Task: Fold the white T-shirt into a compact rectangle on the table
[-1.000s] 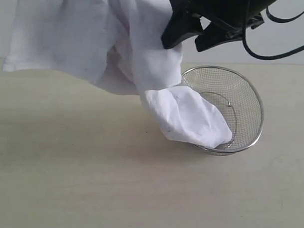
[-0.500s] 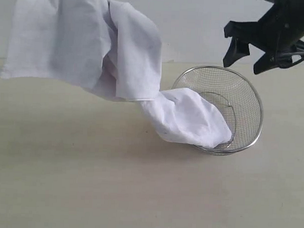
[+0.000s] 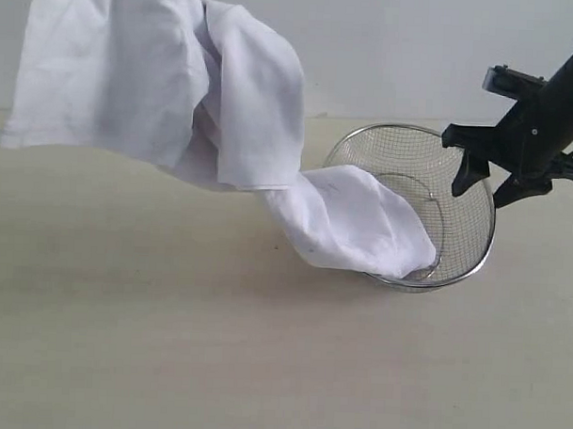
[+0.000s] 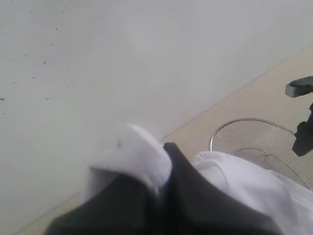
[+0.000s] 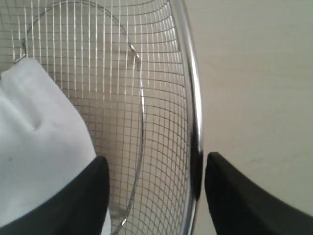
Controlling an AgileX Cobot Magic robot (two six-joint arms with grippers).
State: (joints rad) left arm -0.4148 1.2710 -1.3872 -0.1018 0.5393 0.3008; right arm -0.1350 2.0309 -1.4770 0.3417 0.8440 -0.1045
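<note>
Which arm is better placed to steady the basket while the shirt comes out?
Right. The right gripper, open, straddles the basket rim and holds nothing. The left gripper is shut on the shirt, holding it up; one end lies in the basket.

Beige table [image 3: 121,359] bears a wire-mesh basket [image 3: 402,153].

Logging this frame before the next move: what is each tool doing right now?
Left tool: closed, holding the white T-shirt.
Right tool: open, holding nothing; its jaws straddle the rim of the wire basket.
</note>
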